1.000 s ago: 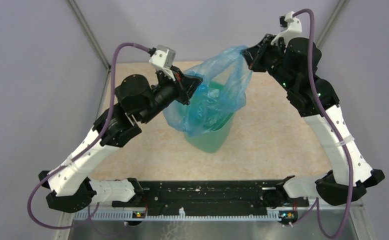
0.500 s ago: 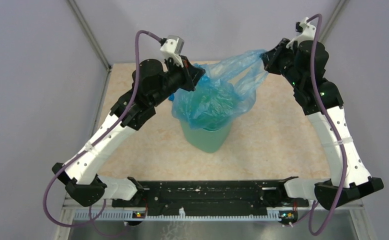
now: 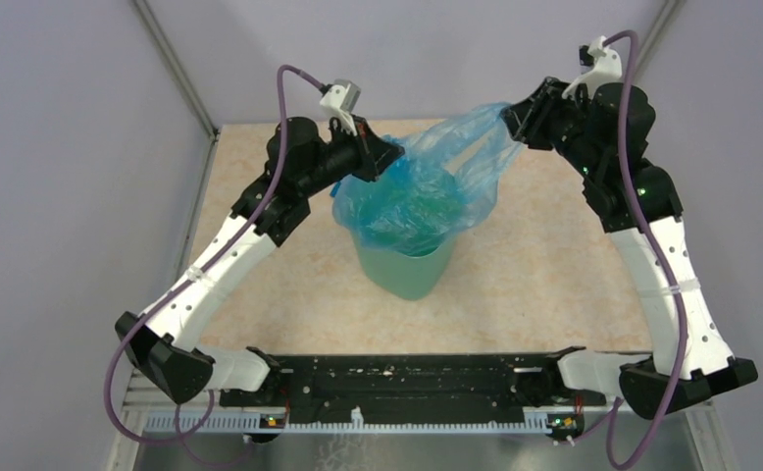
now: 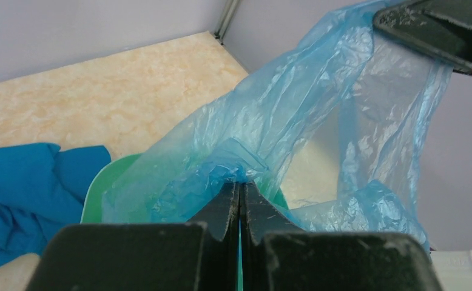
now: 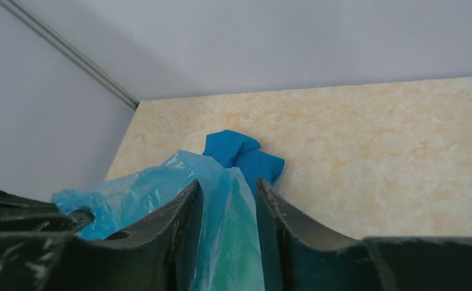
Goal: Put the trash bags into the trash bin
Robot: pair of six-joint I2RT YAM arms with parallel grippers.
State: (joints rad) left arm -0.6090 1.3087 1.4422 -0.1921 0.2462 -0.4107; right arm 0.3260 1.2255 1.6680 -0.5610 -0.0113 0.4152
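The mint-green trash bin stands mid-table. The light-blue trash bag is spread over its mouth, with part of it sunk inside. My left gripper is shut on the bag's left edge above the bin's far-left rim; the left wrist view shows its jaws pinched on the film over the green rim. My right gripper is up at the far right. Its jaws stand apart, with the bag's stretched corner passing loosely between them.
A dark blue cloth lies crumpled on the beige tabletop behind the bin; it also shows in the right wrist view. Grey walls enclose the table on the left, back and right.
My left gripper has moved down with the bag edge. The bag has come down over the bin's mouth. My right gripper has shifted right, then slightly back left.
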